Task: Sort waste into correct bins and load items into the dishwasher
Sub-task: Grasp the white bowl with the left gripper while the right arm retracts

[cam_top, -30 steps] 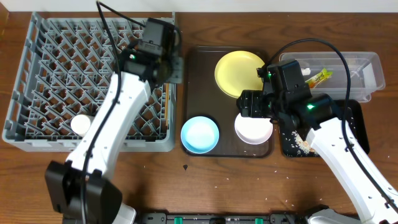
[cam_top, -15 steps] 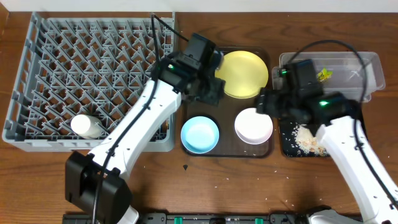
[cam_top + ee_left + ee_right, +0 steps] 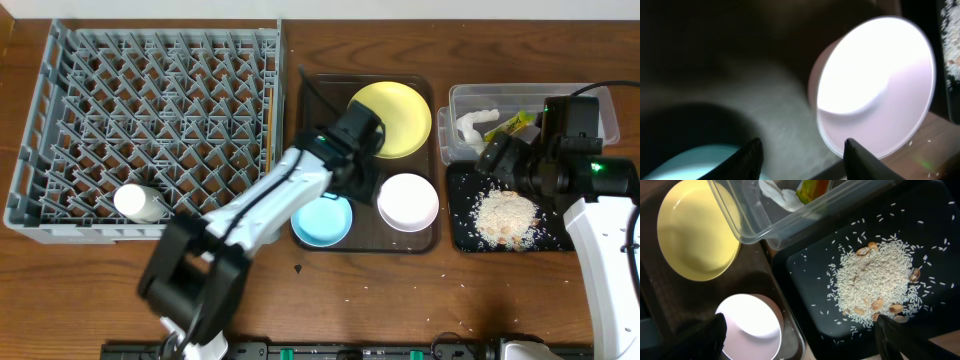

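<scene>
My left gripper [image 3: 364, 180] is open and empty, low over the brown tray between the light blue bowl [image 3: 322, 219] and the white bowl [image 3: 407, 202]. In the left wrist view its fingers [image 3: 802, 156] frame bare tray, with the white bowl [image 3: 875, 90] to the right and the blue bowl [image 3: 695, 162] to the left. My right gripper [image 3: 503, 160] is open and empty above the black tray [image 3: 460, 235], which holds the food scraps [image 3: 505, 215]. The clear tub [image 3: 590, 105] holds the tissue [image 3: 474, 126] and wrapper [image 3: 511, 123]. The yellow plate [image 3: 395, 118] lies on the brown tray.
The grey dish rack [image 3: 140, 120] fills the left, with the white cup [image 3: 135, 202] on its side near its front and chopsticks [image 3: 268, 130] along its right edge. The brown serving tray [image 3: 308, 100] sits in the middle. Crumbs dot the table front.
My left arm swung from the rack to the right, down over the brown tray. My right arm pulled back to the right, off the white bowl, uncovering the scraps on the black tray.
</scene>
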You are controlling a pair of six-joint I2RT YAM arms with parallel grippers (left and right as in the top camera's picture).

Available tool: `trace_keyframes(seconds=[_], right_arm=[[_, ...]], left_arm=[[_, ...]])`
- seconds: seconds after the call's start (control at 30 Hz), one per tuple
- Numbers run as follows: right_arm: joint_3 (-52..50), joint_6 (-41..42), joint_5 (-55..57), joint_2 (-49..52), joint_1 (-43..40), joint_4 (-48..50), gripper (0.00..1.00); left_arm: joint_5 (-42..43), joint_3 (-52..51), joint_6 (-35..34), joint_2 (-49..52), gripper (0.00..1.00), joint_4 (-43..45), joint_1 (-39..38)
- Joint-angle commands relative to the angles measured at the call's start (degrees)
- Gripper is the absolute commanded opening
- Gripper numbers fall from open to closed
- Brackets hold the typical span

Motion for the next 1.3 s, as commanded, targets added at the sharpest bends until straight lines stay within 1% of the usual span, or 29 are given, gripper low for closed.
trace_keyframes(seconds=[0.0,0.07,0.1,0.17,0.23,0.3,0.5,0.67,0.83,0.97,1.07,1.17,1.27], right_arm=[[0.31,-0.04,1.53,-0.79,-0.46,-0.17,0.94],[0.31,-0.02,1.51,-0.79,-0.46,-0.17,0.94],[0.31,-0.02,1.51,-0.79,-0.46,-0.17,0.94],[0.31,-0.02,1.51,-0.79,-0.46,-0.28,0.94],[0.31,-0.02,1.25,-0.79,-0.44,-0.61,0.94],[0.31,-0.02,1.09,-0.79,-0.44,-0.87,0.94],[0.31,-0.02,1.09,-0.79,-0.33,-2.12,0.94],[0.31,-0.02,1.09,-0.79,-0.33,-2.47,0.94],[0.31,-0.02,1.09,-0.79,-0.33,-2.84,0.96],[0.31,-0.02,1.09,-0.79,-0.33,-2.86,0.97],[0.31,-0.02,1.09,-0.79,-0.33,-3.17,0.98],[0.31,-0.02,1.09,-0.79,-0.33,-3.21,0.98],[0.31,-0.02,1.09,-0.79,-0.33,-3.19,0.99]], left_arm=[[2.89,-0.24,-2.01,2.91,0.52,1.81,-2.78],[2.84,-0.24,-2.01,4.09,0.52,2.86,-3.98],[2.54,-0.24,-2.03,4.55,0.5,3.08,-4.33],[-0.66,-0.24,-2.93,5.51,0.44,3.21,-5.07],[-4.63,-0.24,-3.98,6.56,0.43,3.3,-5.38],[-5.55,-0.24,-3.93,7.52,0.39,4.02,-5.33],[-5.53,-0.22,-3.91,8.63,0.09,6.29,-5.38],[-5.55,1.14,-3.89,7.82,0.08,5.81,-5.33],[-5.42,1.53,-3.89,2.84,0.08,6.01,-5.33],[-0.33,1.53,-3.56,0.5,0.07,6.21,-4.59],[4.02,1.53,-2.8,-1.66,0.07,5.95,-2.27],[3.28,1.57,-2.08,-5.46,0.07,4.26,1.09],[-2.78,1.64,-1.4,-10.93,0.07,0.94,5.64]])
